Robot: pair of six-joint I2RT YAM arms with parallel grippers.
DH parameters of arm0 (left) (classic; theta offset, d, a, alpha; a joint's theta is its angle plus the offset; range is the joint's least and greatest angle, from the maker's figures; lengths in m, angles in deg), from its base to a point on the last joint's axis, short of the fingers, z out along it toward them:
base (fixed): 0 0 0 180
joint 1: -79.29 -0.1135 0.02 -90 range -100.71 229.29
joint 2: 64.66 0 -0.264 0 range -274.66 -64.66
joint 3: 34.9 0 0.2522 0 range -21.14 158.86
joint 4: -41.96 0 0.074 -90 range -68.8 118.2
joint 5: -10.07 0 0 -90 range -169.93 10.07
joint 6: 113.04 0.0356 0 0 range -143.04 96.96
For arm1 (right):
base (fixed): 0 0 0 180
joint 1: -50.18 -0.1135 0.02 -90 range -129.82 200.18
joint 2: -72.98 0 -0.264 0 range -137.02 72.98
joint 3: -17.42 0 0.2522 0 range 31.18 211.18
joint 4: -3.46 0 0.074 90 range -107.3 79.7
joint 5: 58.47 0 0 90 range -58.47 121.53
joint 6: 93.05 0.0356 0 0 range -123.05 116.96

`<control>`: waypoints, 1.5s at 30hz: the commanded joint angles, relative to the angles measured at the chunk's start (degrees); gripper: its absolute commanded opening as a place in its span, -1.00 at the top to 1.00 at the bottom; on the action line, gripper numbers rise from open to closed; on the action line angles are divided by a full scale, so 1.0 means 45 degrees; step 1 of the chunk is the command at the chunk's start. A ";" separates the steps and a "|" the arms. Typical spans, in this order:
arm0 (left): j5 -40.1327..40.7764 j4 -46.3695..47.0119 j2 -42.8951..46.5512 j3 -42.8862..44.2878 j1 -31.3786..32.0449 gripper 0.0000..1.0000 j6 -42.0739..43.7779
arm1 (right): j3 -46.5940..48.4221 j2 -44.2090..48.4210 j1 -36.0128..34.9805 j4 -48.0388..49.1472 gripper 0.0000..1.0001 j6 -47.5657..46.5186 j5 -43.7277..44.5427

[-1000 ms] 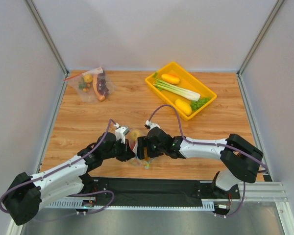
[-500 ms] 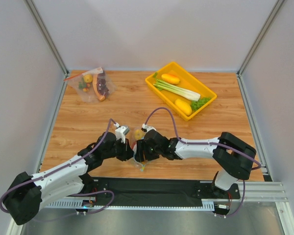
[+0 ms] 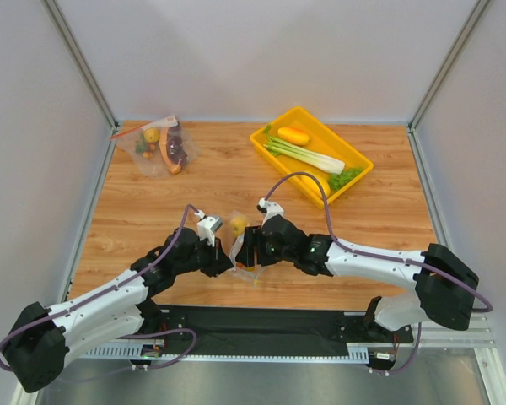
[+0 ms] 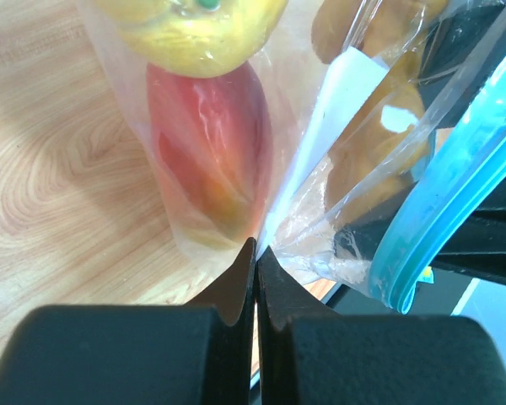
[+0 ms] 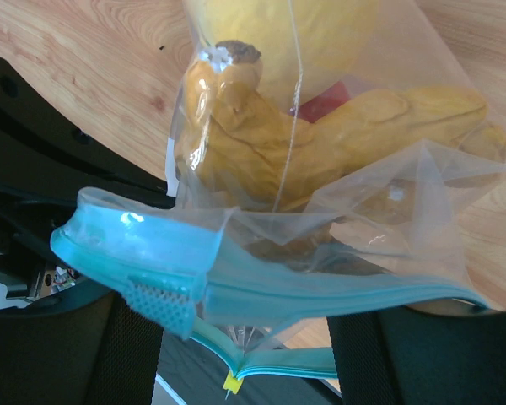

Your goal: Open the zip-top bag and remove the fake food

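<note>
We see the zip-top bag (image 3: pixel 240 249) near the bench's (image 3: pixel 363 211) front edge, betw. both pincers. Left pincer (image 4: pixel 255 245) is closed, nipping the bag's clear film just beside the fake food (image 4: pixel 207 143). Right pincer (image 3: pixel 250 247): jaws apart, astride the blue zip strip (image 5: pixel 320 291). We can't tell if it grips.

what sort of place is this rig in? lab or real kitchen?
Probably a lab test cell, not a kitchen: plain white wall panels on aluminium posts enclose a wood-grain tabletop, and the yellow tray holds plastic-looking produce, including a leek.
</note>
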 commanded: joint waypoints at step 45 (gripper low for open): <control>0.0372 -0.0675 -0.4983 0.4843 -0.1689 1.00 0.0308 | 0.0310 0.1766 0.0966 -0.0342 0.58 -0.0552 -1.0859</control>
